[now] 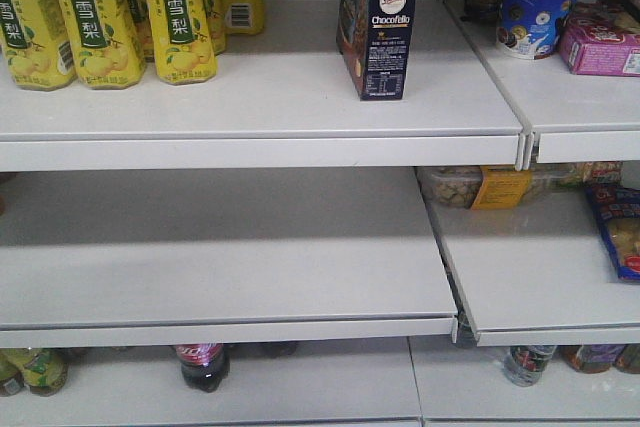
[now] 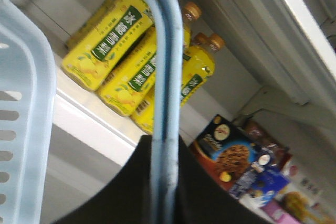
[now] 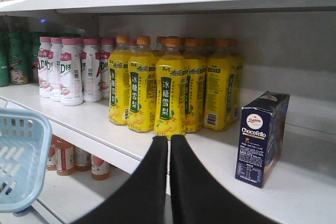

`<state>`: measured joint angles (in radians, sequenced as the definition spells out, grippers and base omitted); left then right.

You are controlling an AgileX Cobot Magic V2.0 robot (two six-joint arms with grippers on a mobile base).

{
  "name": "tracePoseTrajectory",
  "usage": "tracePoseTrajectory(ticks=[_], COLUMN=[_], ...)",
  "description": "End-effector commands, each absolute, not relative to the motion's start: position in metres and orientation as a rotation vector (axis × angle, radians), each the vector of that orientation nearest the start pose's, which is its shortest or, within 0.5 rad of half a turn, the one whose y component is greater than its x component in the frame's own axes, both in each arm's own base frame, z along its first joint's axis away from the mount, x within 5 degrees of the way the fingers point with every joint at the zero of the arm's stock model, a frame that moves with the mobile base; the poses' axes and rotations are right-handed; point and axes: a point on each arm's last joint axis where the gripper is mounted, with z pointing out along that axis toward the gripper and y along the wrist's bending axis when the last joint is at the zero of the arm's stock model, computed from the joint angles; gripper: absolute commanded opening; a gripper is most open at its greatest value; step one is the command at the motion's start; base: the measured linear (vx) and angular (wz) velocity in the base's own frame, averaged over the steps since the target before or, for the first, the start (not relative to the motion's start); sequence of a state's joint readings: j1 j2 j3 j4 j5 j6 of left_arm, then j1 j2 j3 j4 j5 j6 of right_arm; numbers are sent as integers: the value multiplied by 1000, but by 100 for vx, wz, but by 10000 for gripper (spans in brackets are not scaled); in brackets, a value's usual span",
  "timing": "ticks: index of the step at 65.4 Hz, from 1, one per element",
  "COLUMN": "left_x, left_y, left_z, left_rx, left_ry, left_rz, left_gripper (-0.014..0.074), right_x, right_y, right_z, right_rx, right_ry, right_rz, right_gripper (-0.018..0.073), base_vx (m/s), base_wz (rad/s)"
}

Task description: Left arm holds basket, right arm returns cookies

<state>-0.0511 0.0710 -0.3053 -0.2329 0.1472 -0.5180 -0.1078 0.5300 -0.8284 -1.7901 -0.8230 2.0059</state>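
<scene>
The cookies (image 1: 377, 25) are a tall navy "Chocofello" box, upright on the upper white shelf (image 1: 270, 107), right of the yellow bottles. The same cookies (image 3: 261, 137) show in the right wrist view, standing free to the right of my right gripper (image 3: 169, 140), which is shut with nothing between its black fingers. In the left wrist view my left gripper (image 2: 166, 142) is shut on the light blue handle (image 2: 169, 77) of the basket (image 2: 23, 129). The basket's corner (image 3: 21, 156) also shows at lower left of the right wrist view. Neither arm appears in the front view.
Yellow pear-drink bottles (image 1: 130, 7) stand in a block at the shelf's left. White and pink bottles (image 3: 71, 69) lie further left. A blue-white tub (image 1: 535, 7) and a pink box (image 1: 600, 47) sit on the neighbouring shelf. Lower shelves hold packets (image 1: 615, 227) and bottles (image 1: 203, 365).
</scene>
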Motion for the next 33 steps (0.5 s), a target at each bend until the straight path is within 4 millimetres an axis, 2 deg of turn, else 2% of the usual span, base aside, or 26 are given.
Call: tracePoseTrajectory(ticks=[1,14,33], left_x=[36,42,54], left_y=[-2,0,1], left_z=[303,260,211], left_rx=[-325,-125,-4], left_ry=[1278,1373,1502], left_rz=[-467,-137,20], left_gripper=[-6,-6,-6], right_x=[72,72,71], right_y=[55,55,55], right_z=[431,431,431], right_rx=[-470,-472,-476], right_ry=[1381,1382,1382], right_rz=[531,532,536], right_gripper=[0,0,0], base_vx=[0,0,0], base_wz=[0,0,0])
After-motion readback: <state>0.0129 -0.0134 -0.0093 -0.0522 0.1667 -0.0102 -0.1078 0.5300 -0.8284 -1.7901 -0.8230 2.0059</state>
